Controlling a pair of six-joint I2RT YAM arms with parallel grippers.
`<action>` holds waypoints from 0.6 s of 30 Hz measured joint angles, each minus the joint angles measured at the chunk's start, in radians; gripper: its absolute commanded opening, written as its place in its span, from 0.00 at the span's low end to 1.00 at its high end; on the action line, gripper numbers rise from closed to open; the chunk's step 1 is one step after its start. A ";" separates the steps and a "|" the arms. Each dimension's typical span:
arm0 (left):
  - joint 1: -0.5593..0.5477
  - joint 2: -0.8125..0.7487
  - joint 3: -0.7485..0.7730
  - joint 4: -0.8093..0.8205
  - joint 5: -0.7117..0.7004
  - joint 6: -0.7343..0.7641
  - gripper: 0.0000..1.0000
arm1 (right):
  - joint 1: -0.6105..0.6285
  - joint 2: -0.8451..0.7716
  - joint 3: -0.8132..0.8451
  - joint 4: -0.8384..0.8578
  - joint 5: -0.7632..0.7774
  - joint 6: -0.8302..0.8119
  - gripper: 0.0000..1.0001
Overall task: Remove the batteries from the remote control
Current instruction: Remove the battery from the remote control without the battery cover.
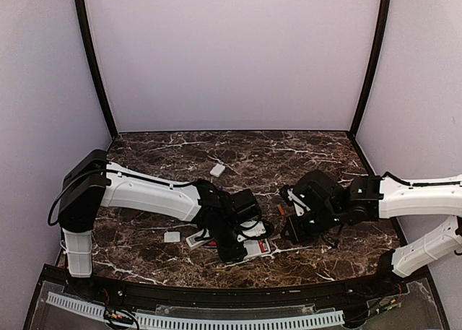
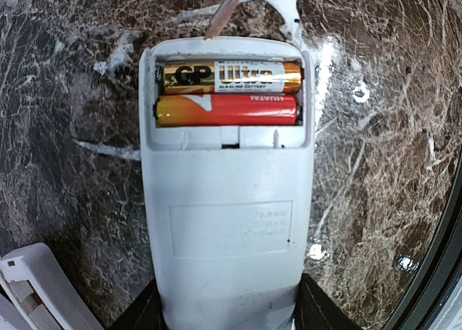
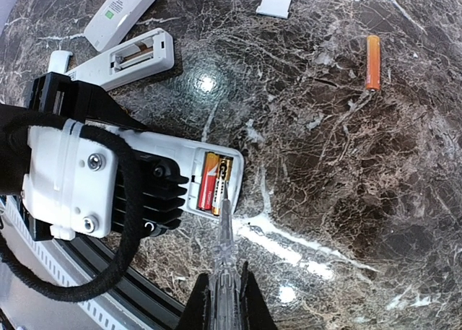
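Where glossy cylindrical batteries lie, matte plastic remote, veined marble

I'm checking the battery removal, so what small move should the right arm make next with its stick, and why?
Probably slip the tip of the clear stick under the gold battery and lever it up. Both batteries lie in the open compartment of the remote, held by the left gripper, and the tip sits at the rim beside the gold one.

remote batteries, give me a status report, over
Left gripper clamped on opened remote. Right gripper shut on clear pick, tip at the two batteries, both seated. One loose battery on table, nothing blocking.
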 measured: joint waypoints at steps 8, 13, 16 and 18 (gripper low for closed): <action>0.000 0.006 0.011 -0.010 0.000 0.002 0.20 | 0.005 -0.001 -0.006 0.003 -0.019 0.007 0.00; 0.000 0.006 0.012 -0.012 0.000 0.002 0.20 | 0.007 0.029 -0.006 0.005 -0.023 0.010 0.00; 0.000 0.008 0.013 -0.012 0.000 0.001 0.20 | 0.010 0.041 -0.006 0.008 -0.023 0.012 0.00; 0.000 0.008 0.014 -0.013 0.000 0.001 0.20 | 0.011 0.045 -0.001 0.004 -0.022 0.013 0.00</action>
